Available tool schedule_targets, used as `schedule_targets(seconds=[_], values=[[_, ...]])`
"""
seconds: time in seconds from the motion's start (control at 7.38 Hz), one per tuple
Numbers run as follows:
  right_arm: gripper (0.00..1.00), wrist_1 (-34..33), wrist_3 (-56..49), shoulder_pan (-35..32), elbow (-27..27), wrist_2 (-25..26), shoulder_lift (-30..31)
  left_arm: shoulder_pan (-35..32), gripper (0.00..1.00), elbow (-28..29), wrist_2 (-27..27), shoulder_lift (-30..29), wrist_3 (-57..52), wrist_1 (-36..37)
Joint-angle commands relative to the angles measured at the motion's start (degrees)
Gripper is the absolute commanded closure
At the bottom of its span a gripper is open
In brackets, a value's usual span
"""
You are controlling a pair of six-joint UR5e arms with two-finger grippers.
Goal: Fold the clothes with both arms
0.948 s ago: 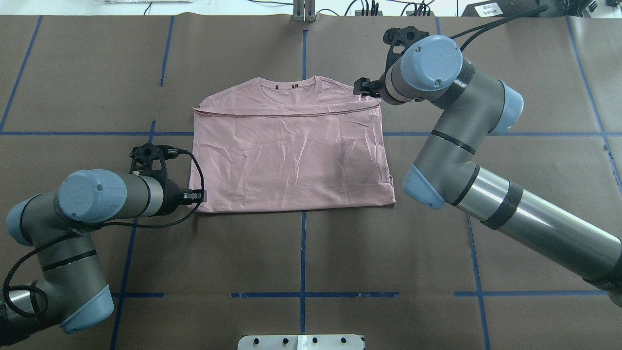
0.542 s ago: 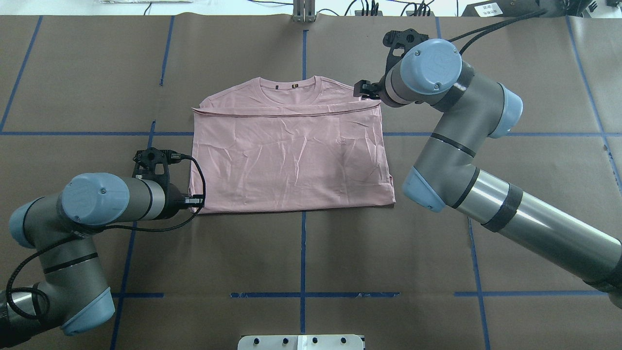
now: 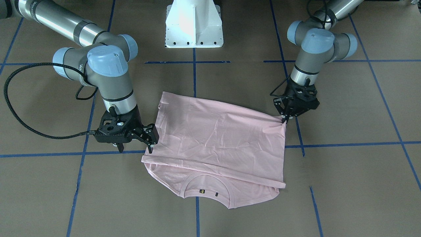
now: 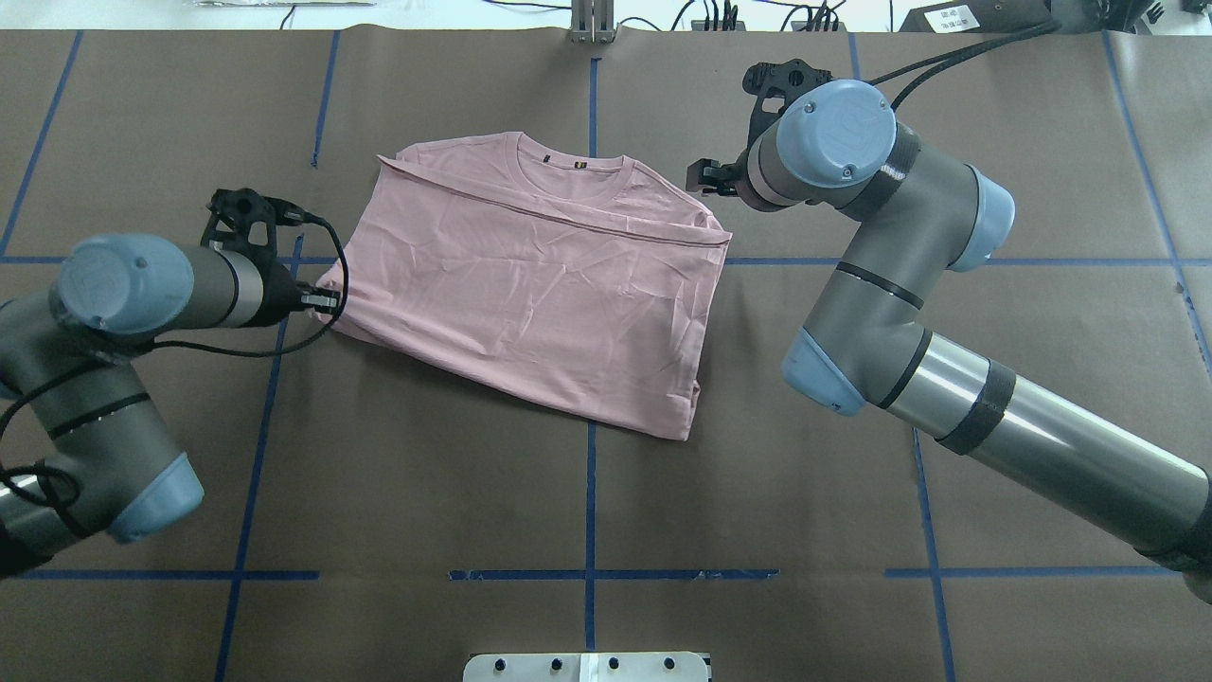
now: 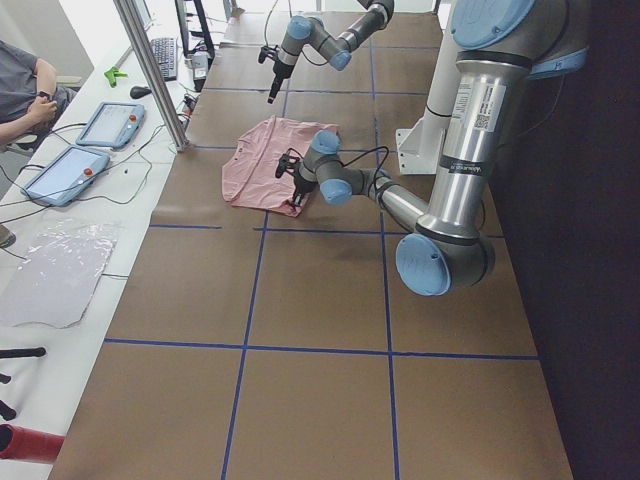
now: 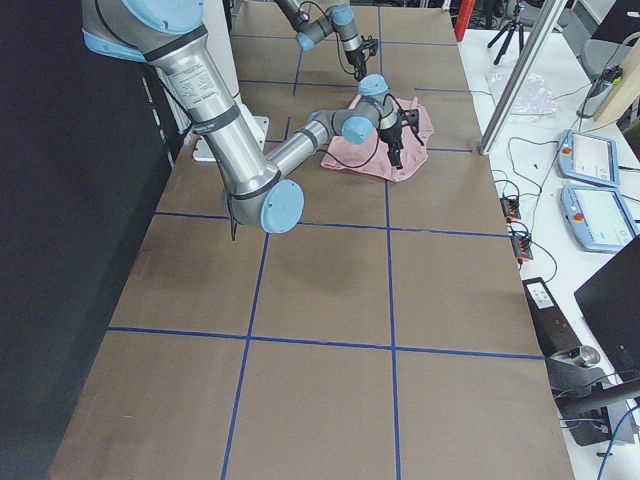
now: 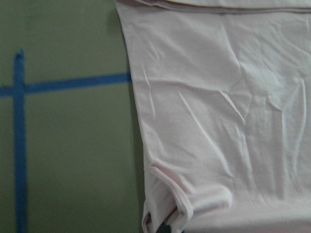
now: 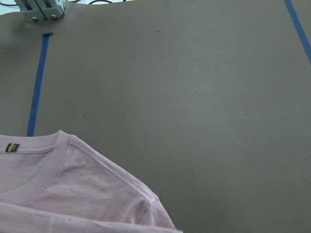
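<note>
1. A small dark collar tag [image 4: 575, 167] with yellow stripes sits inside the neck of the T-shirt [image 4: 540, 284] (no letters legible).
2. The folded T-shirt lies askew across the central blue tape line [image 4: 590, 493], more of it on the left arm's side.
3. The left gripper [image 4: 327, 301] pinches the hem corner, its fingertips buried in bunched fabric.
4. The right gripper [image 4: 705, 177] sits beside the shoulder, fingers parted, gripping nothing.
5. Half a second ago the shirt lay square to that line; the pinched corner has since swung away from the robot.

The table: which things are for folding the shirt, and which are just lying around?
For the job:
pink T-shirt
left gripper, jaws pinching a shirt corner
right gripper, beside the shirt's shoulder

Just lying about:
white pedestal base
tablet
clear plastic sheet
blue tape lines
</note>
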State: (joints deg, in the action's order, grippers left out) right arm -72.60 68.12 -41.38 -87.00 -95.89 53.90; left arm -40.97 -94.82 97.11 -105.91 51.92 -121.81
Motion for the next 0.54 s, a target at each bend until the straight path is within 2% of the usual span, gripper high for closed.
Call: schedule_targets(seconds=[0.0, 0.14, 0.27, 0.41], values=[[0.00, 0.0, -0.1, 0.1, 0.3, 0.0, -0.2, -8.0, 1.00, 15.4, 0.1, -11.0, -5.8, -0.4], [0.00, 0.0, -0.2, 0.1, 0.3, 0.0, -0.3, -10.6, 1.00, 24.0, 0.0, -16.9, -6.3, -2.8], [0.00, 0.0, -0.2, 0.1, 0.3, 0.0, -0.3, -12.3, 1.00, 34.4, 0.0, -22.8, -6.4, -9.4], [0.00, 0.1, -0.2, 0.1, 0.3, 0.0, -0.4, -13.1, 1.00, 42.5, 0.0, -28.0, -6.3, -13.6]])
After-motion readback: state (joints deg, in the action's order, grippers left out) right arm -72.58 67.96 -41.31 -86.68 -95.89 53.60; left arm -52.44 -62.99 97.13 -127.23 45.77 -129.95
